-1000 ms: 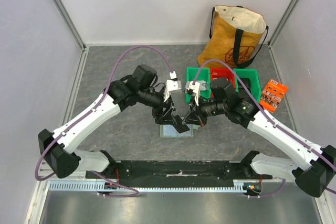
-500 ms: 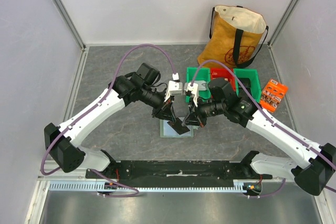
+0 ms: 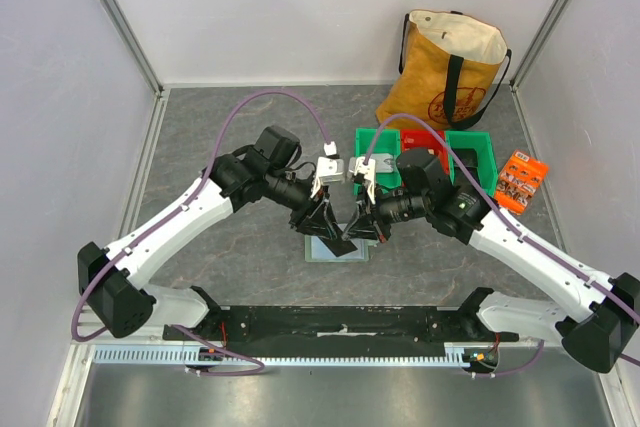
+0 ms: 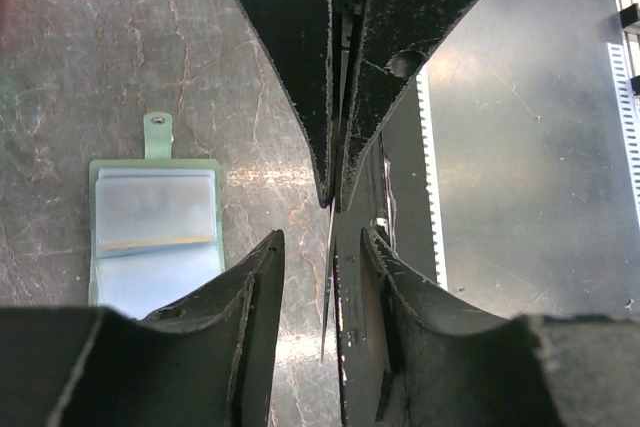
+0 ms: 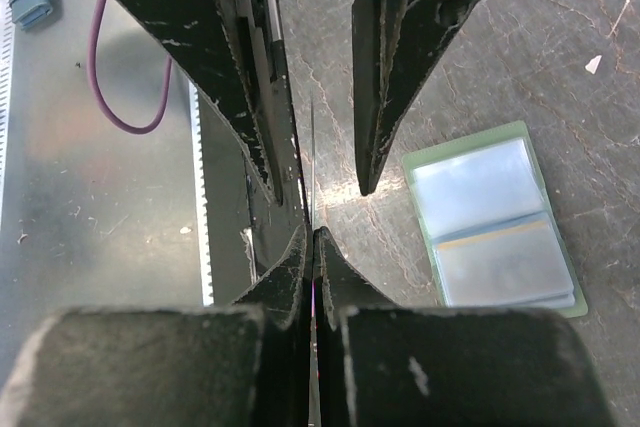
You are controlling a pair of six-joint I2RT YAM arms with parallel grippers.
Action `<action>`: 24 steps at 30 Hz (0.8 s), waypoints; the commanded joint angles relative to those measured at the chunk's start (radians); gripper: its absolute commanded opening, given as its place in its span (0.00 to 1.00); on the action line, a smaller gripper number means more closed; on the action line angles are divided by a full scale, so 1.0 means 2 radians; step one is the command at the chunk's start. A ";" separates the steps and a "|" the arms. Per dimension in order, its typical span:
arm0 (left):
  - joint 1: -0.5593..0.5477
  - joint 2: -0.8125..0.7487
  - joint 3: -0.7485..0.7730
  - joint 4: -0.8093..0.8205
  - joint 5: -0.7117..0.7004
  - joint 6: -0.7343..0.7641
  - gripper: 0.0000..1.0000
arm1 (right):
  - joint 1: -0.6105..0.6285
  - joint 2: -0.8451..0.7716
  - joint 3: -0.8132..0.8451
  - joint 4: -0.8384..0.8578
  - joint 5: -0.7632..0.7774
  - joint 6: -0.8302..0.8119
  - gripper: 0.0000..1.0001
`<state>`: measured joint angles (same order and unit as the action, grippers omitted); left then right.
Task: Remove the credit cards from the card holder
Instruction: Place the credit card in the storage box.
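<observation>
Above the card holder (image 4: 155, 209), open on the grey marbled bench (image 3: 230, 117): right end effector (image 5: 312, 232) pinched shut on an edge-on credit card (image 4: 328, 277), left end effector (image 4: 320, 235) parted around it. Beyond the holder: green bins (image 3: 470, 152), tan tote bag (image 3: 450, 67), pale walls (image 3: 280, 7).

Card holder (image 4: 155, 222): glossy plastic pockets. Table (image 4: 90, 57): matt grey, stone-veined surface.

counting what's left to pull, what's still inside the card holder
The open card holder shows two cloudy blue-grey pockets with a thin tan-gold strip at their seam, maybe a card's edge. Whether cards sit behind the cloudy panels cannot be told.
</observation>
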<state>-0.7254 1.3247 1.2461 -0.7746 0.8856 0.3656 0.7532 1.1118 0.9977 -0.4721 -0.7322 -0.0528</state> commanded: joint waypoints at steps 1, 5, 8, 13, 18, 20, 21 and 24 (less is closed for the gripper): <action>0.002 -0.009 -0.001 0.023 0.043 -0.016 0.39 | 0.002 -0.011 0.012 0.027 -0.020 -0.001 0.00; 0.004 -0.014 -0.001 0.023 0.047 -0.016 0.02 | 0.002 -0.016 0.004 0.037 -0.004 0.001 0.00; 0.017 -0.025 -0.010 0.034 0.048 -0.029 0.02 | 0.001 -0.029 -0.014 0.066 0.038 0.022 0.22; 0.041 -0.072 -0.069 0.162 0.011 -0.151 0.02 | 0.001 -0.073 -0.047 0.148 0.140 0.083 0.57; 0.050 -0.167 -0.157 0.328 -0.207 -0.344 0.02 | 0.001 -0.136 -0.104 0.245 0.223 0.136 0.85; 0.050 -0.207 -0.199 0.385 -0.278 -0.416 0.02 | 0.002 -0.165 -0.137 0.298 0.230 0.141 0.93; 0.050 -0.223 -0.219 0.427 -0.304 -0.449 0.02 | 0.001 -0.175 -0.159 0.326 0.236 0.163 0.96; 0.050 -0.265 -0.281 0.504 -0.371 -0.547 0.02 | 0.002 -0.205 -0.223 0.431 0.259 0.237 0.98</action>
<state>-0.6296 0.8848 0.7967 -0.1093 0.4240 -0.3538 0.7547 0.7570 0.6735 0.0696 -0.3191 0.2390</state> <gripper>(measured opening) 0.026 0.976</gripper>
